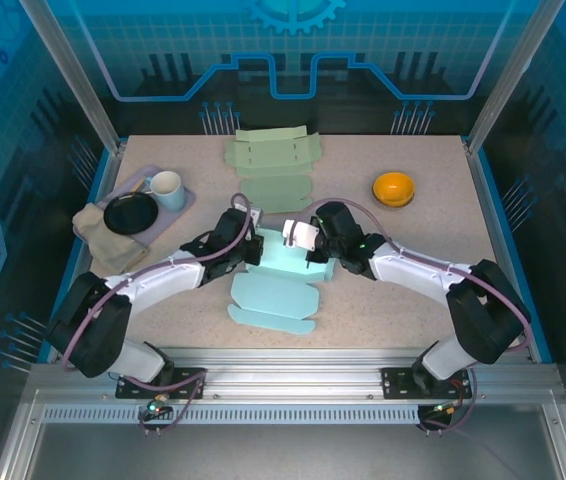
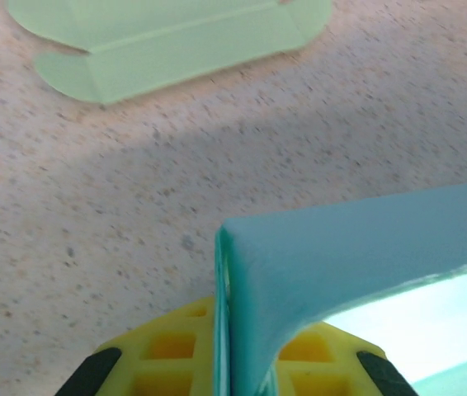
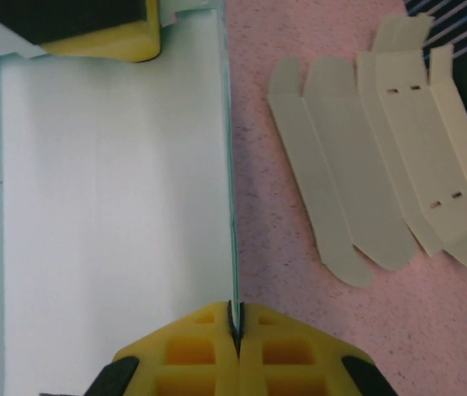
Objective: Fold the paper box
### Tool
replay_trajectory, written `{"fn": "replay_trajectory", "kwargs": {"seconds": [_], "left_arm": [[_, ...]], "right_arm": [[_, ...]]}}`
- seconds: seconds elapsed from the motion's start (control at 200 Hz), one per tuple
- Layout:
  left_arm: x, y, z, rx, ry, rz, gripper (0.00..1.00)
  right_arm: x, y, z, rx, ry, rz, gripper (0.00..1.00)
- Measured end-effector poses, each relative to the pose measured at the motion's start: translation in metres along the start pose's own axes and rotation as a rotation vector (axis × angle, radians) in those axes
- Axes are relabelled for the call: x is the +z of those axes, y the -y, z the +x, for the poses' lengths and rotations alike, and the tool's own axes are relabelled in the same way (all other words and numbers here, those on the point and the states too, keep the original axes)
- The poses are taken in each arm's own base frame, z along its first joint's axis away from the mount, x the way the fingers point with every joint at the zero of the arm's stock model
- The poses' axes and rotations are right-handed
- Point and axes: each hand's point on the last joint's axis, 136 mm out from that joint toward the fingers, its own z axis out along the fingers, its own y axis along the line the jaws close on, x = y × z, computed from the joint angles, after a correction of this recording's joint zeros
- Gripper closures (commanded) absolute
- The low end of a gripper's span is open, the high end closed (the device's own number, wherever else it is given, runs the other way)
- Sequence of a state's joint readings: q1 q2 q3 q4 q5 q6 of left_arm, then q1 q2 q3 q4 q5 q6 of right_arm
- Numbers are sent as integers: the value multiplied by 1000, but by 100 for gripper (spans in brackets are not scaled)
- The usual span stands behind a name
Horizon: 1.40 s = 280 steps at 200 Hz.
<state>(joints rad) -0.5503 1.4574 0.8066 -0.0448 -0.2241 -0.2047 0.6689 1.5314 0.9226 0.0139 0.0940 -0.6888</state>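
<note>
Left gripper (image 1: pixel 249 248) is clamped on a raised flap of the paper box (image 1: pixel 275 290), its yellow fingers (image 2: pixel 176 346) pressed together with the pale blue sheet between them, as the left wrist view shows; right gripper (image 1: pixel 309 246) is likewise pinched shut on the thin edge of an upright panel of the same box, seen edge-on in the right wrist view (image 3: pixel 235 318); the box lies in the middle of the bench (image 1: pixel 413 290), between the two grippers, its near part flat on the speckled surface and its far part lifted at both sides; just behind it lies a green cutout (image 1: pixel 273 160), flat and unfolded, apart from the blue sheet; further right, well apart, sits an orange bowl (image 1: pixel 393 187); at the left edge a tray (image 1: pixel 187 203) carries a mug (image 1: pixel 167 188) and a black plate (image 1: pixel 130 213), with a cloth (image 1: pixel 101 238) beside it.
</note>
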Motion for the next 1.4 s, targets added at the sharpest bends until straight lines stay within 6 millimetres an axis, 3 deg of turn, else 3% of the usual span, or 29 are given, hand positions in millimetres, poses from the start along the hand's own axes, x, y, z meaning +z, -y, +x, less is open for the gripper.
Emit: {"fn": "replay_trajectory", "kwargs": {"seconds": [0.09, 0.2, 0.27, 0.47, 0.665, 0.96, 1.185, 1.401], "left_arm": [[2, -4, -7, -12, 19, -67, 100], [5, -30, 3, -33, -5, -202, 100], [7, -36, 6, -36, -12, -234, 100], [9, -35, 5, -31, 17, -232, 100], [7, -35, 12, -41, 79, -206, 100], [-5, -17, 16, 27, 194, -139, 100], [-12, -21, 11, 51, 260, -168, 100], [-14, -22, 3, 43, 299, -177, 100]], "right_arm": [[-2, 10, -1, 70, -21, 32, 82], [-6, 21, -6, 174, -35, 53, 66], [-10, 26, -12, 236, -35, 48, 60], [-28, 49, -25, 448, -43, 26, 58], [-37, 74, -8, 841, -81, 21, 53], [-7, 39, -2, 1234, -164, -102, 50], [-3, 31, -6, 1380, -168, -108, 49], [3, 10, 0, 1474, -206, -130, 48]]}}
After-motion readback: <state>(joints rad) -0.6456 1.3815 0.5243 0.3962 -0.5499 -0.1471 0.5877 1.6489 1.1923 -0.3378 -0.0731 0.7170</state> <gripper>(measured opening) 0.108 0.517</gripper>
